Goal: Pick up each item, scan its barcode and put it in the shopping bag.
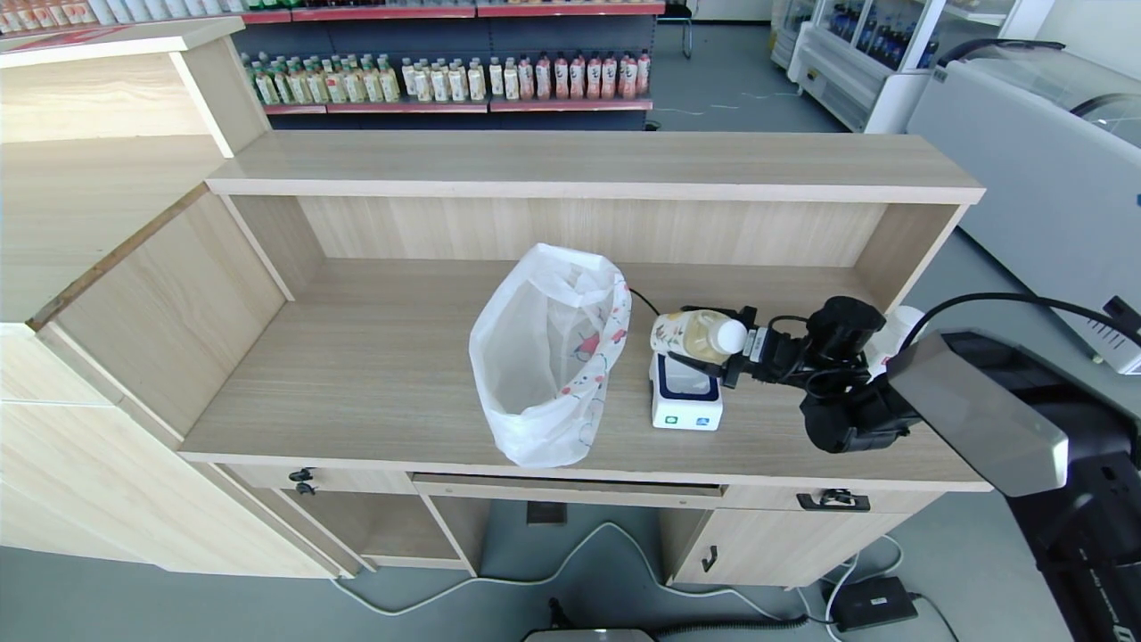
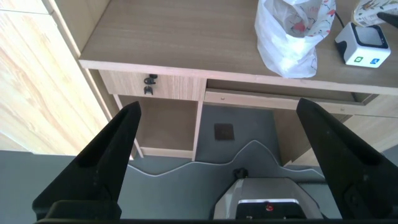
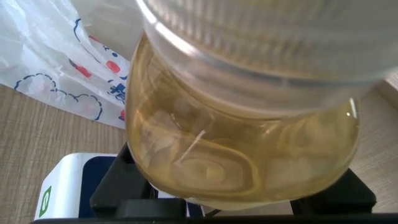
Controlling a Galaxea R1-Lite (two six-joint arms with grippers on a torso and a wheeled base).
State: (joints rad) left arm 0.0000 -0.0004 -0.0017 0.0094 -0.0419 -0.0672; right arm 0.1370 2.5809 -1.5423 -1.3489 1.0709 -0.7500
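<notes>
My right gripper (image 1: 713, 343) is shut on a bottle (image 1: 695, 335) of pale yellow drink with a white cap, held on its side just above the white barcode scanner (image 1: 685, 392). The right wrist view looks along the bottle (image 3: 249, 130) with the scanner (image 3: 74, 190) underneath it. A white shopping bag (image 1: 548, 357) with red and blue prints stands open just left of the scanner. My left gripper (image 2: 221, 162) hangs open above and out past the counter's front edge, its dark fingers (image 2: 102, 158) wide apart, with the bag (image 2: 292, 34) and scanner (image 2: 364, 43) up on the counter.
The wooden counter (image 1: 357, 374) has a raised back ledge and side walls. A black cable runs behind the scanner. A white object (image 1: 900, 325) sits behind my right arm. Drawers and cables lie below the counter front.
</notes>
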